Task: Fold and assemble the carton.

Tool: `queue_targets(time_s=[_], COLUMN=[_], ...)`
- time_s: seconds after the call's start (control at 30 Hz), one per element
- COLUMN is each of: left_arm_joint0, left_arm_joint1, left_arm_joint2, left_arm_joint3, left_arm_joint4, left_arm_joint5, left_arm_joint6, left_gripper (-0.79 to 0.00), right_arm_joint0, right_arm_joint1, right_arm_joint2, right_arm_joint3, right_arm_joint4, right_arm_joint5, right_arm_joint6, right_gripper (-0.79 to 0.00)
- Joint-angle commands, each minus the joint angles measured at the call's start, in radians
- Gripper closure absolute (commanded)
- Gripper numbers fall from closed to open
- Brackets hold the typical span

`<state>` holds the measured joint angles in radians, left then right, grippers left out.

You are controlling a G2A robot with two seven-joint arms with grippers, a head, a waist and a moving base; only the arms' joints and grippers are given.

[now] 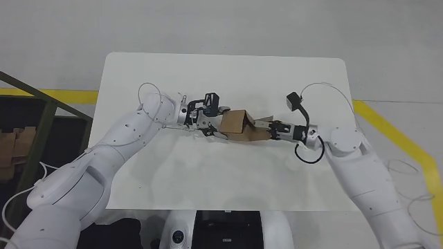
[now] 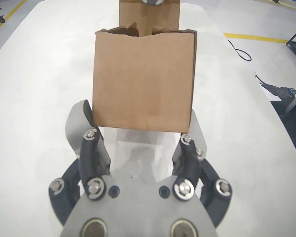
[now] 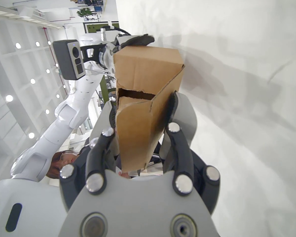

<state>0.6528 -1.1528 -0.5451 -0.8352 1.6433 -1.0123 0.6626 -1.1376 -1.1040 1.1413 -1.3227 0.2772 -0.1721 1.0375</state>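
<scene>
White table (image 1: 138, 180) beneath the carton (image 1: 239, 124), meeting it at about mid-surface; resting or lifted just clear, cannot tell. Stretched lengthwise between the two arms.

Already opened from flat into a squared brown body, judging by the straight walls and crisp corners.

At one end of the carton, the left gripper (image 2: 140, 114), with fingers (image 2: 75, 124) set against opposite sides of that end and pressing inward on it.

At the carton's other end, the right gripper (image 3: 141, 109), with fingers (image 3: 182, 114) part open around the long lid flap (image 2: 130, 8) jutting out past the mouth.

Just inside that mouth, smaller flaps (image 2: 113, 31) with ragged edges, leaning inward but parted at a slit.

Reckoned as somewhere past the midpoint: body shaped, lid flap creased but not yet tucked, mouth open. Left to do, by the look of it: press the small flaps flat, swing the lid flap across the mouth, push its tongue inside. Closure of the end at the left gripper hidden from sight, so cannot say whether done.
</scene>
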Motion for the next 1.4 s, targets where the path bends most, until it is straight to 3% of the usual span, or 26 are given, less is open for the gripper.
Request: queue_targets(time_s=[0.0, 0.17, 0.3, 0.33, 0.4, 0.47, 1.03, 1.1, 1.17, 1.23, 1.33, 1.37], left_arm_joint0=[-0.001, -0.004, -0.005, -0.006, -0.007, -0.007, 0.008, 0.013, 0.017, 0.021, 0.027, 0.029], left_arm_joint1=[0.0, 0.0, 0.001, 0.001, 0.002, 0.003, 0.024, 0.027, 0.029, 0.031, 0.034, 0.035], left_arm_joint2=[0.002, 0.007, 0.009, 0.01, 0.009, 0.009, -0.026, -0.032, -0.037, -0.043, -0.05, -0.052], left_arm_joint3=[0.0, 0.0, -0.001, -0.002, -0.003, -0.006, -0.083, -0.093, -0.102, -0.109, -0.12, -0.122], left_arm_joint4=[-0.001, -0.004, -0.007, -0.007, -0.009, -0.009, 0.003, 0.0, -0.003, -0.006, -0.01, -0.012], left_arm_joint5=[0.0, 0.0, 0.0, 0.0, 0.0, 0.0, 0.014, 0.012, 0.01, 0.007, 0.005, 0.003], left_arm_joint6=[-0.003, -0.009, -0.013, -0.014, -0.013, -0.012, -0.066, -0.082, -0.096, -0.109, -0.126, -0.132], left_gripper=[-0.628, -0.628, -0.619, -0.619, -0.619, -0.616, -0.653, -0.668, -0.68, -0.68, -0.686, -0.69], right_arm_joint0=[-0.012, -0.023, -0.023, -0.024, -0.024, -0.021, 0.025, 0.02, 0.012, 0.001, -0.017, -0.022], right_arm_joint1=[0.002, 0.003, 0.008, 0.009, 0.01, 0.01, 0.0, 0.001, 0.003, 0.006, 0.01, 0.011], right_arm_joint2=[0.014, 0.025, 0.03, 0.03, 0.022, 0.012, -0.076, -0.071, -0.065, -0.055, -0.04, -0.035], right_arm_joint3=[0.005, 0.028, 0.023, 0.015, -0.003, -0.014, -0.091, -0.102, -0.115, -0.13, -0.151, -0.157], right_arm_joint4=[0.046, 0.081, 0.015, 0.0, -0.04, -0.07, -0.267, -0.27, -0.272, -0.271, -0.263, -0.258], right_arm_joint5=[-0.018, -0.028, -0.004, 0.004, 0.025, 0.05, 0.173, 0.173, 0.175, 0.174, 0.171, 0.168], right_arm_joint6=[0.02, 0.019, -0.024, -0.032, -0.044, -0.055, -0.146, -0.149, -0.15, -0.154, -0.154, -0.152], right_gripper=[-0.342, -0.32, -0.329, -0.305, -0.092, 0.0, 0.0, -0.099, -0.314, -0.406, -0.656, -0.696])
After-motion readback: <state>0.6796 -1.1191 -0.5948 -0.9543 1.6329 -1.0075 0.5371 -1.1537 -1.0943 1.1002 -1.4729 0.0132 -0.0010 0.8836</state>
